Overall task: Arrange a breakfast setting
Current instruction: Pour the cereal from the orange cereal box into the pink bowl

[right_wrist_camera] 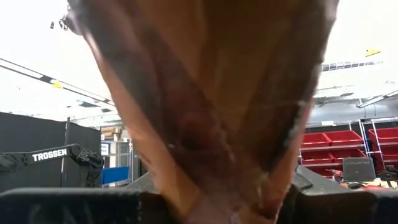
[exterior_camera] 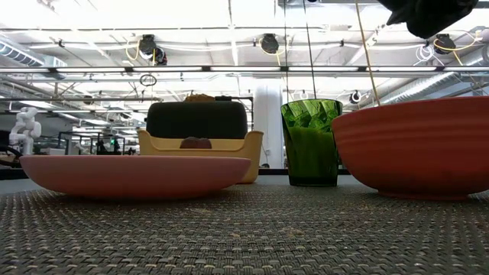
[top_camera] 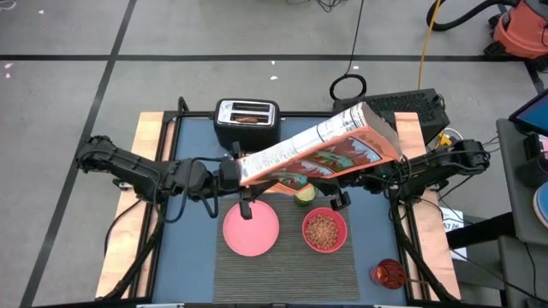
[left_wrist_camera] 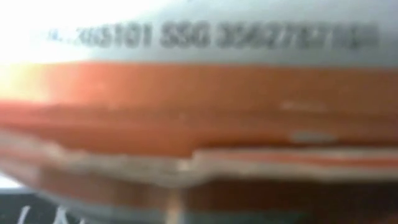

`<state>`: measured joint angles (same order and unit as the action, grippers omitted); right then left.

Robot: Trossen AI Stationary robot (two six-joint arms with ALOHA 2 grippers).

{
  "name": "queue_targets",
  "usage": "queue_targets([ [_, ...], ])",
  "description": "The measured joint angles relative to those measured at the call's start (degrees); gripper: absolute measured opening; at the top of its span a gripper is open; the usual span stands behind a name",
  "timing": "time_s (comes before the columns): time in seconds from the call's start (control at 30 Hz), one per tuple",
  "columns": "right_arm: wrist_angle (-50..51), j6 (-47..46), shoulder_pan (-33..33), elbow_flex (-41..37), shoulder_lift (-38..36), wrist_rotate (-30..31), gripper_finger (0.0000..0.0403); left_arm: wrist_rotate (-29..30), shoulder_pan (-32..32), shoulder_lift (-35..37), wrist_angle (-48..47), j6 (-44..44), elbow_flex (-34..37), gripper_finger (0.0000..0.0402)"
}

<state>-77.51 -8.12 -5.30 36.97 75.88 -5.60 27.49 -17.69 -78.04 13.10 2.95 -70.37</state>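
1. Box [top_camera: 321, 147] is off the table, held nearly flat above plate [top_camera: 251, 229] and bowl [top_camera: 324, 230]; long axis runs left-right.
2. Left gripper [top_camera: 233, 171] clamps the box's left end.
3. Right gripper [top_camera: 342, 186] sits under the right half; closed on the box.
4. Judgement: the next move turns on the left grip; bowl with cereal lies below, nearer the right arm.

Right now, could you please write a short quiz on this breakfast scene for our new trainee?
1. True or false: the pink bowl already holds cereal.
2. Which is held in the air across the table? A) cereal box B) pink plate C) green cup
3. Fill in: the black toaster stands ___ the placemat, seen from above.

Key: 1 true; 2 A; 3 beyond (behind).
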Motion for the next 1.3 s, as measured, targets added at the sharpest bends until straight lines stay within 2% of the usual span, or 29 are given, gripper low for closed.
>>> queue_targets([
  [0.97, 0.1, 0.0, 0.0, 0.0, 0.0, 0.9, 0.013, 0.5, 0.5, 0.0, 0.3, -1.3, 0.0, 0.0188],
  [1.1, 0.1, 0.1, 0.1, 0.0, 0.0, 1.2, 0.013, 0.1, 0.6, 0.0, 0.3, -1.8, 0.0, 0.0218],
  [1.3, 0.2, 0.2, 0.1, 0.0, 0.0, 1.1, 0.013, 0.6, 0.6, 0.0, -0.3, -1.6, 0.0, 0.0305],
])
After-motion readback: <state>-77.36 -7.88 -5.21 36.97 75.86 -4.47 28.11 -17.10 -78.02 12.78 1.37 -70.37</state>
